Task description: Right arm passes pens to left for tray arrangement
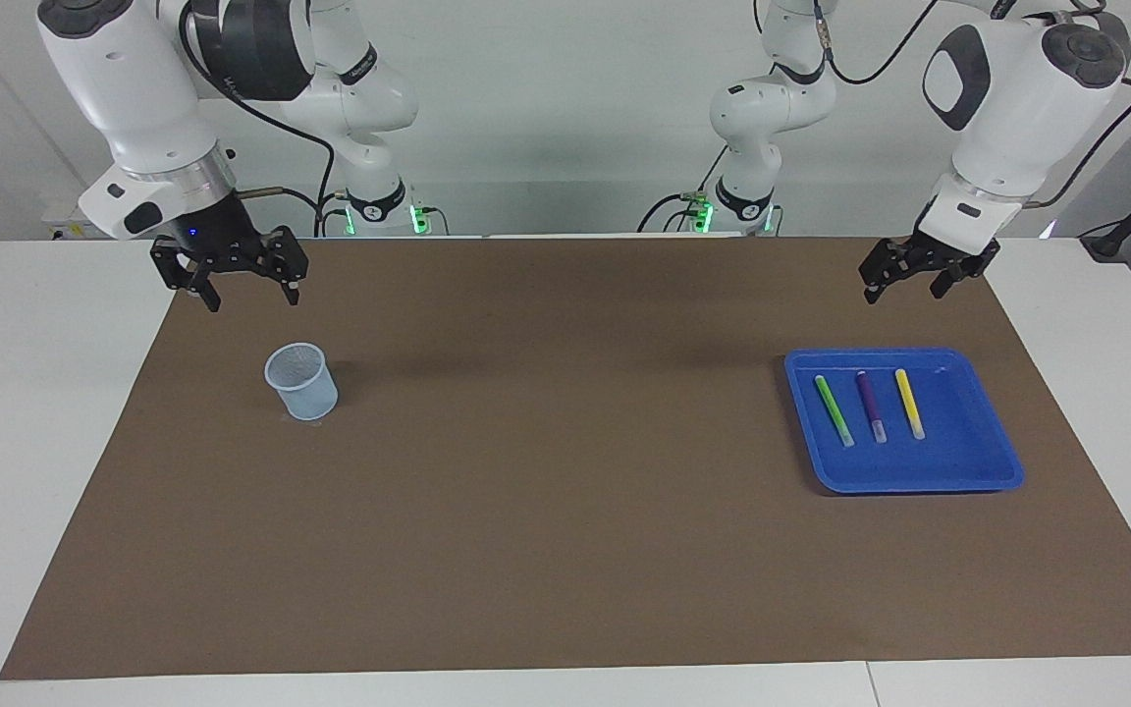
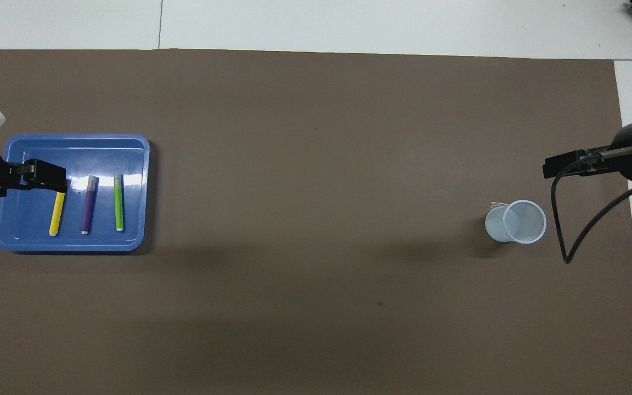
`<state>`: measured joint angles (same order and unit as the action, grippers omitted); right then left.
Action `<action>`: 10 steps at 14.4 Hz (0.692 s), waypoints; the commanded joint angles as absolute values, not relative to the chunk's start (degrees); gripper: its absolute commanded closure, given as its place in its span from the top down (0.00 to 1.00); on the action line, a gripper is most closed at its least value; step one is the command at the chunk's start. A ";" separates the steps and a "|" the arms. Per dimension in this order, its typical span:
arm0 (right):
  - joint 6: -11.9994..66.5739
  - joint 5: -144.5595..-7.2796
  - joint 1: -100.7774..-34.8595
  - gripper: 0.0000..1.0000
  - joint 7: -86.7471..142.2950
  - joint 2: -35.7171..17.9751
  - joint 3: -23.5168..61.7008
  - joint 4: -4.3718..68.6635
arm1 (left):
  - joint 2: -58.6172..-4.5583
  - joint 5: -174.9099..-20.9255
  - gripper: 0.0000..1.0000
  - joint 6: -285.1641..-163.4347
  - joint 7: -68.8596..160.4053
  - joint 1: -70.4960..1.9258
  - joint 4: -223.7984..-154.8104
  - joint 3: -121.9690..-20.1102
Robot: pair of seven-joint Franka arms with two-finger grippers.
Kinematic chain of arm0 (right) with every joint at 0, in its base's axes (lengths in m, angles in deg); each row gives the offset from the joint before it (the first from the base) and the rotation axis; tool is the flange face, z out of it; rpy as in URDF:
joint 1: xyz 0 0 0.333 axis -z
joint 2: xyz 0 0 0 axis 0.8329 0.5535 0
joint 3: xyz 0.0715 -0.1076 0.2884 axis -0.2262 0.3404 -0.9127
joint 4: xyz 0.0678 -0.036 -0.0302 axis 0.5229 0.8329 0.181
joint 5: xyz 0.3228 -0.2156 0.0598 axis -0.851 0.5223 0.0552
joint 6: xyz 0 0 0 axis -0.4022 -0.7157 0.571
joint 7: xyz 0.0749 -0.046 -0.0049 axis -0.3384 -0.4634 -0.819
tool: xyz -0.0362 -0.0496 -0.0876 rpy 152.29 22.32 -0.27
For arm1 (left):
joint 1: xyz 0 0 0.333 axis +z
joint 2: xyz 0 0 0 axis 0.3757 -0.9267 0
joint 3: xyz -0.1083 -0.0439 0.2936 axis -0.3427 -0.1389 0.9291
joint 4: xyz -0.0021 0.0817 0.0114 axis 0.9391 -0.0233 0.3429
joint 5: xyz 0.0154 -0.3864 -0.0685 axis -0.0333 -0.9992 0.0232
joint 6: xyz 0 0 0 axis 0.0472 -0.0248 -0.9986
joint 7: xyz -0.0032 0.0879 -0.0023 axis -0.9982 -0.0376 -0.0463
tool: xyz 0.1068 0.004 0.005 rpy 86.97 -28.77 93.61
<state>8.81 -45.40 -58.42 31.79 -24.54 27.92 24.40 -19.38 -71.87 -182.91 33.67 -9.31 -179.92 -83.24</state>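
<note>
Mesh cup [image 1: 301, 381]: upright, frame left, on brown mat [image 1: 565, 550]. White table [image 1: 26, 442] lay beneath the mat.
</note>
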 commanded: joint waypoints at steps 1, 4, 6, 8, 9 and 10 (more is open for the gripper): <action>8.13 -44.98 -57.80 1.00 30.67 -25.18 27.52 24.63 | -18.45 -72.34 1.00 -179.88 34.73 -10.29 -177.50 -82.17; 8.04 -44.98 -57.89 1.00 30.59 -25.18 27.44 24.63 | -18.45 -72.25 1.00 -178.38 34.37 -13.00 -176.70 -79.54; 8.13 -44.98 -57.89 1.00 30.59 -25.18 27.52 24.63 | -18.54 -72.25 1.00 -176.80 33.67 -14.33 -175.21 -77.86; 8.13 -44.98 -57.89 1.00 30.67 -25.18 27.44 24.63 | -18.45 -72.17 1.00 -176.27 32.97 -14.25 -174.94 -77.77; 8.13 -44.98 -57.80 1.00 30.59 -25.18 27.44 24.63 | -18.45 -72.25 1.00 -176.27 32.97 -14.07 -175.03 -77.85; 8.04 -44.98 -57.89 1.00 30.67 -25.18 27.44 24.63 | -18.36 -72.25 1.00 -176.35 32.97 -14.07 -175.29 -77.86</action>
<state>8.81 -45.40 -58.43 31.79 -24.54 27.90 24.39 -18.71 -71.87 -177.76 33.63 -13.01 -175.67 -78.94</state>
